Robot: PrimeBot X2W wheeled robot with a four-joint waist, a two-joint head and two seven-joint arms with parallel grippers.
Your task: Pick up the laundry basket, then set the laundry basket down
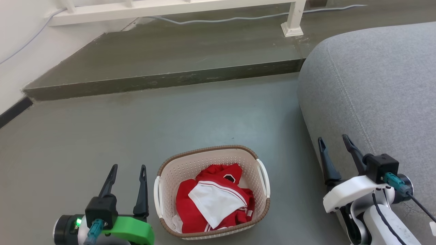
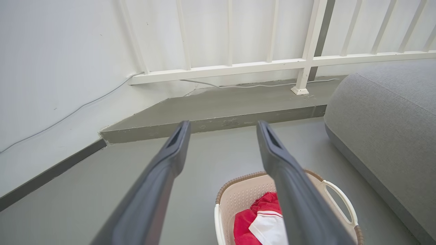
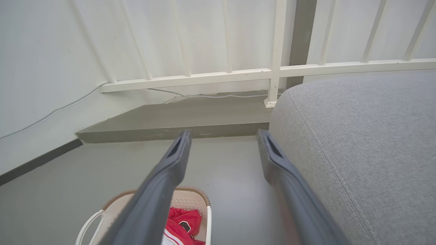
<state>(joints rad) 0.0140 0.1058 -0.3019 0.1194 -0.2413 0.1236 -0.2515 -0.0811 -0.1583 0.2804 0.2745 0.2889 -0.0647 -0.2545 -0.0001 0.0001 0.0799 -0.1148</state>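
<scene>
Cream plastic basket (image 1: 190, 166), holding red-and-white clothes (image 1: 204, 204), sits on the grey floor (image 1: 204, 112) between two robot arms. Just left of the basket, the left tool (image 1: 129, 166) has its fingers spread, gripping nothing; farther to the basket's right, against a grey sofa (image 1: 374, 85), the right tool (image 1: 333, 137) is likewise parted and empty. Beyond the basket lies a low step (image 1: 163, 81).

Before me a grey floor (image 1: 204, 112) meets a raised step (image 1: 170, 51) under a white railing (image 1: 170, 8); a grey sofa (image 1: 374, 85) sits at my right.
</scene>
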